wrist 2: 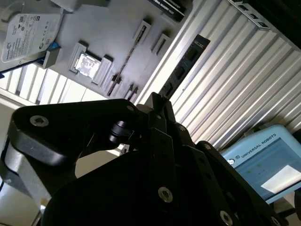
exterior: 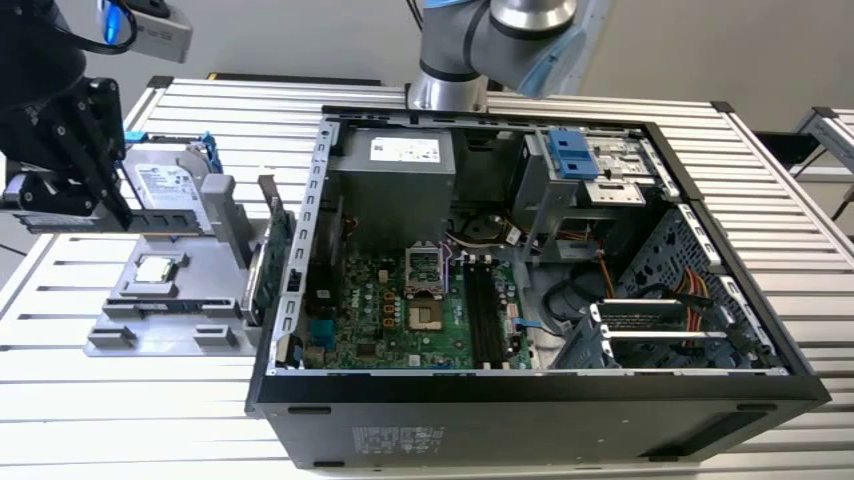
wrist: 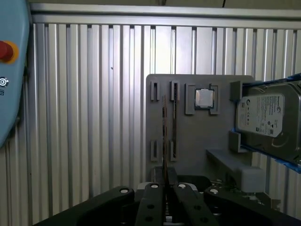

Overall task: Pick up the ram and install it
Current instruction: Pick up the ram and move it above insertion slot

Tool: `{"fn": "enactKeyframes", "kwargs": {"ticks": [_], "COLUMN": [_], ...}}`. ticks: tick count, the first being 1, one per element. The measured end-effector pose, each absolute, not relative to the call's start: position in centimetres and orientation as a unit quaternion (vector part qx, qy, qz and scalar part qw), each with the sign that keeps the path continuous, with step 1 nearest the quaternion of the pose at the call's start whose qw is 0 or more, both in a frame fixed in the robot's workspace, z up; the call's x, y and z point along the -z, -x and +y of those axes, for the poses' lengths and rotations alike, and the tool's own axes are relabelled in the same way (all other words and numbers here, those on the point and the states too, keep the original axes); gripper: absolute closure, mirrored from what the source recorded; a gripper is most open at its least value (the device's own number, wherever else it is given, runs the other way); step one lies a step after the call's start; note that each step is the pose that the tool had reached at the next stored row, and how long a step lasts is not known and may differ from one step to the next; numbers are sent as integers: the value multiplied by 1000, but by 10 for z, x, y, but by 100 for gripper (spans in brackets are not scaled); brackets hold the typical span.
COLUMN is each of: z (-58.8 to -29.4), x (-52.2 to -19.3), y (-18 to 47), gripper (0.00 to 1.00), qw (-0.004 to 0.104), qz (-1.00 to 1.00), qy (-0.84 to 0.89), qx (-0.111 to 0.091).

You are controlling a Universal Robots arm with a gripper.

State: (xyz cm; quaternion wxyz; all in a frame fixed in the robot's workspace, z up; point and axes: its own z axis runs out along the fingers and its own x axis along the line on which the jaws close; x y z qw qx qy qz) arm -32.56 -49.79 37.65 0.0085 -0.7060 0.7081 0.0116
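Note:
The ram (exterior: 171,222) is a slim black stick hanging level above the grey parts holder (exterior: 120,335) at the exterior view's left. My black gripper (exterior: 118,215) is shut on the middle of it. In the first wrist view the ram (wrist: 164,141) appears edge-on as a thin strip that runs down between the fingertips of the gripper (wrist: 164,188). The open computer case (exterior: 534,400) lies at the exterior view's right. Its dark memory slots (exterior: 481,310) on the motherboard are well away from the gripper.
On the holder (wrist: 197,141) sit a hard drive (exterior: 167,185) (wrist: 268,117) and a small square silver chip (exterior: 158,268) (wrist: 204,98). A taller green card (exterior: 276,255) stands between holder and case. The arm's base (exterior: 447,60) rises behind the case. A pale blue pendant (wrist: 9,70) lies on the ribbed table.

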Motion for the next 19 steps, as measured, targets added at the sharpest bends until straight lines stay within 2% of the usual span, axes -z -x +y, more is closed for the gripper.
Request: {"fn": "enactKeyframes", "kwargs": {"ticks": [19], "z": [-498], "x": [-377], "y": [299], "gripper": [100], "qw": [8], "qz": [708], "qy": [706], "qx": [-12]}}
